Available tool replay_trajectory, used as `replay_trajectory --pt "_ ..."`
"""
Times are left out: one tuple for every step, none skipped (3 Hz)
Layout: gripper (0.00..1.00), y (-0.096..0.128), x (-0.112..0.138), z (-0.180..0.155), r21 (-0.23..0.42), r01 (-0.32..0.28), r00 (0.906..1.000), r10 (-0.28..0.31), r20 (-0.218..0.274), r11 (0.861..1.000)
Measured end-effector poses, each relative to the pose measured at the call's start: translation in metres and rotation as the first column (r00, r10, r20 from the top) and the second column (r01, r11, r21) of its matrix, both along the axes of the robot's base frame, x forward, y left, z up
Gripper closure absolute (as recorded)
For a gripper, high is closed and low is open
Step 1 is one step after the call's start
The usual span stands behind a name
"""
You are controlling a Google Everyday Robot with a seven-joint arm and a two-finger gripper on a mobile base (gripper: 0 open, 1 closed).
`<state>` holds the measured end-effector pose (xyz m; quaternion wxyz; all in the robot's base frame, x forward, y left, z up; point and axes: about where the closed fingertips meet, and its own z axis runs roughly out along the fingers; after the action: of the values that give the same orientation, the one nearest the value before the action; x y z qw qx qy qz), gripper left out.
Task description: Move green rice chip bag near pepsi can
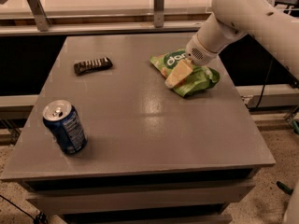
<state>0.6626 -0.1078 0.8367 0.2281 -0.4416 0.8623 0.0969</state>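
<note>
Now | gripper [176, 76] at green rice chip bag [200, 77] | pepsi can [65, 127] well apart

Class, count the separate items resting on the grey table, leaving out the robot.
3: the pepsi can front left, the dark ridged bar back left, the green rice chip bag back right, with the gripper at it.

Crinkly glossy plastic bag [202, 76]; can [65, 127] of shiny metal; smooth grey table [140, 125] with dull sheen; ridged dark bar [92, 65]; smooth cream plastic gripper [177, 74] resting on bag.
</note>
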Motion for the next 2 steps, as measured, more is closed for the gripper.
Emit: replay_trajectory --pt "0.65 0.019 -0.011 0.011 -0.038 -0.102 0.9946 0.102 -0.018 0.994" --pt "0.87 0.041 -0.026 0.03 -0.064 -0.221 0.9752 0.22 -0.024 0.973"
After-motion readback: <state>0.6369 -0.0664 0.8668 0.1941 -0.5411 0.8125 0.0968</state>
